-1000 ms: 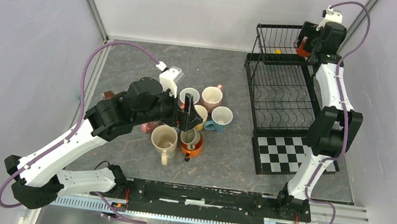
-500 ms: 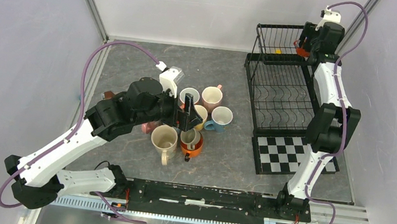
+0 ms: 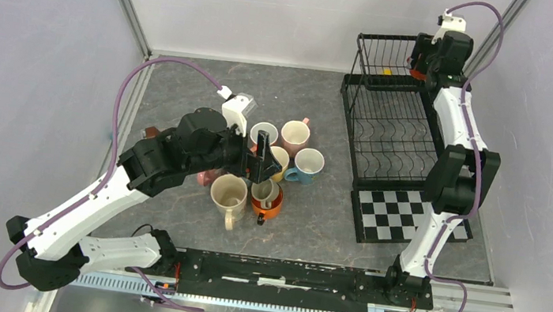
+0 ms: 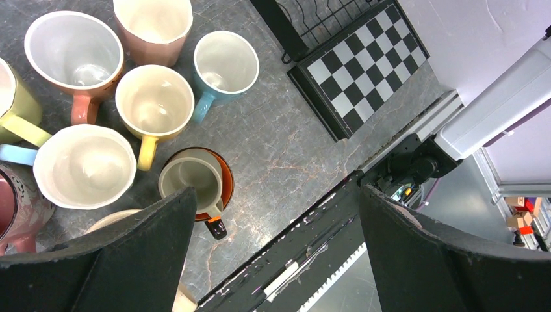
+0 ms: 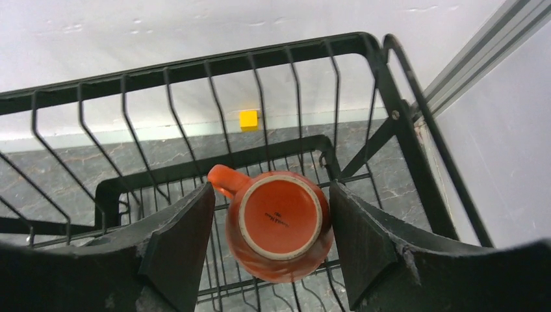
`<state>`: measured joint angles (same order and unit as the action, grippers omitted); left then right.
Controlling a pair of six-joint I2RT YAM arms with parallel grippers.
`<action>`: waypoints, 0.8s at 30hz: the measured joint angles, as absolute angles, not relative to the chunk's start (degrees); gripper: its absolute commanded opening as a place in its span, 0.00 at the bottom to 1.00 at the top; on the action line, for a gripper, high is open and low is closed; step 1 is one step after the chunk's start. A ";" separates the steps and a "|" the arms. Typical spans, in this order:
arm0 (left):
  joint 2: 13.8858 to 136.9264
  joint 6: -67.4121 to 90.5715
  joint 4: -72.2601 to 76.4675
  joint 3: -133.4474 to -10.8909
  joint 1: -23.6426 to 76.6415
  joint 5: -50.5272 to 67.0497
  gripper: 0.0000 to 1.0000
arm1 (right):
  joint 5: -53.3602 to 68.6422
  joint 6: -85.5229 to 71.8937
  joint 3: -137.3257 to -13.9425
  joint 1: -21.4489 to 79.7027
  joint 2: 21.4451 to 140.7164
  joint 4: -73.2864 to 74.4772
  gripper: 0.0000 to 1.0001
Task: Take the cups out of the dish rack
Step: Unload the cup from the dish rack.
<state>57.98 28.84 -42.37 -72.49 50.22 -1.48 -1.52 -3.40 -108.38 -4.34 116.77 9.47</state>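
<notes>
Orange mug (image 5: 279, 224), the one cup visible in the dish rack (image 5: 195, 65), stands mouth-down in the far right corner of the basket-like upper tier. Its unglazed foot ring faces up and its handle points toward the rack's back-left. The right hand (image 5: 271, 195) is lowered over it so that the two fingers (image 5: 182, 247) flank the body. The right finger appears to lie against the wall. The left finger sits just beside the body and near the root of the handle. Whether the pair already presses on the mug or only brackets it cannot be told from these views. Glazed ceramic of this kind is judged rigid, moderately heavy for its size, slick under the pads and liable to chip against the wires. The broad mid-body across its width is therefore the sounder place to take hold, with the handle left free to one side. A straight lift should clear the basket rim. The left hand (image 4: 276, 195) hangs with its fingers spread wide and holds nothing, above the unloaded cups (image 4: 156, 104) that stand upright in a cluster on the counter (image 4: 279, 130). One small cup there is nested inside another orange mug (image 4: 195, 182). The checkered mat (image 4: 364, 71) lies beside the rack's near end.
</notes>
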 measured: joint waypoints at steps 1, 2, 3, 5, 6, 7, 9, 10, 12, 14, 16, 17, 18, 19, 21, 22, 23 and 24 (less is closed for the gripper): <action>57.98 28.84 -42.37 -72.49 50.22 -1.48 1.00 | -1.52 -3.33 -108.14 -4.08 116.53 9.76 0.71; 57.98 28.84 -42.37 -72.49 50.22 -1.48 1.00 | -1.54 -3.18 -107.85 -3.73 116.20 10.13 0.71; 57.98 28.84 -42.37 -72.49 50.22 -1.45 1.00 | -1.54 -3.14 -107.81 -3.40 115.94 10.59 0.71; 57.93 28.84 -42.37 -72.49 50.22 -1.48 1.00 | -1.78 -3.05 -107.81 -2.90 115.48 11.68 0.71; 57.89 28.84 -42.37 -72.49 50.22 -1.48 1.00 | -2.00 -2.90 -107.81 -2.70 115.31 12.03 0.71; 57.80 28.84 -42.37 -72.49 50.22 -1.48 1.00 | -2.33 -2.70 -107.81 -2.59 115.13 12.19 0.71; 57.52 28.84 -42.39 -72.49 50.22 -1.48 1.00 | -2.70 -2.52 -107.81 -2.50 115.00 12.84 0.71; 57.34 28.84 -42.41 -72.49 50.22 -1.48 1.00 | -2.92 -2.37 -107.81 -2.48 115.00 13.23 0.74; 57.12 28.84 -42.41 -72.49 50.22 -1.48 1.00 | -3.14 -1.72 -107.81 -2.35 115.00 13.74 0.77; 56.99 28.84 -42.39 -72.47 50.22 -1.48 1.00 | -3.22 -1.19 -107.90 -2.04 114.93 14.31 0.77; 56.99 28.84 -42.41 -72.47 50.22 -1.45 1.00 | -3.51 -0.97 -108.01 -1.52 114.91 15.05 0.77; 56.99 28.84 -42.41 -72.47 50.22 -1.45 1.00 | -3.57 -0.97 -108.12 -1.32 114.91 15.31 0.77; 56.99 28.84 -42.39 -72.47 50.22 -1.45 1.00 | -3.62 -0.75 -108.27 -1.19 114.91 15.57 0.76; 56.99 28.84 -42.39 -72.47 50.22 -1.45 1.00 | -3.60 -0.71 -108.42 -1.10 114.91 15.88 0.76; 56.99 28.84 -42.41 -72.47 50.22 -1.45 1.00 | -3.60 -0.56 -108.75 -0.95 114.91 16.73 0.75; 56.99 28.84 -42.39 -72.47 50.22 -1.45 1.00 | -3.62 -0.54 -108.88 -0.89 114.91 17.10 0.75; 56.99 28.84 -42.39 -72.47 50.22 -1.45 1.00 | -3.62 -0.51 -109.08 -0.86 114.91 17.50 0.74; 56.99 28.84 -42.39 -72.47 50.22 -1.45 1.00 | -3.64 -0.51 -109.32 -0.86 114.91 18.00 0.73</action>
